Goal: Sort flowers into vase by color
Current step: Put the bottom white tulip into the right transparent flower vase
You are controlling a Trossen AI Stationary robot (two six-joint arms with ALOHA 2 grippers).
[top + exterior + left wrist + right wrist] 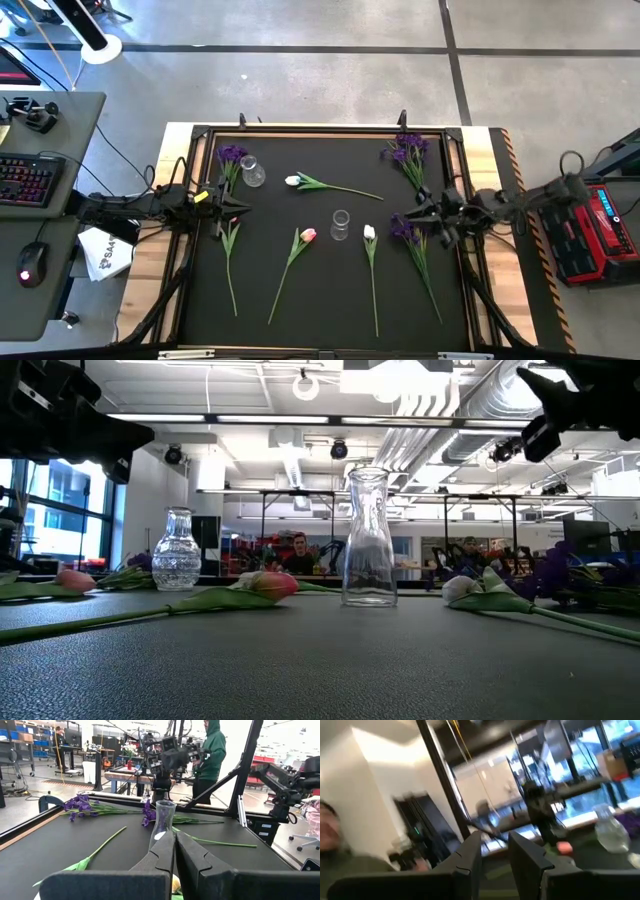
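Left gripper: over the mat's left side, fingers nearly together, empty.
Right gripper: over the right side, narrow gap between fingers, holding nothing.
Flowers: all flat on the mat, none in a vase; purple clusters lie at both sides, tulips between.
Vases: round vase rear left, slim vase central, likely one per colour.
Writing: none legible.

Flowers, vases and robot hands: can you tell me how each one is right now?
Round vase: upright, empty.
Tall vase: upright, empty.
Pink tulip: lying on the table.
White tulips: lying flat, none in a vase.
Purple flowers: lying flat, three bunches.
Left gripper: fingers nearly together, holding nothing.
Right gripper: slightly open, holding nothing.
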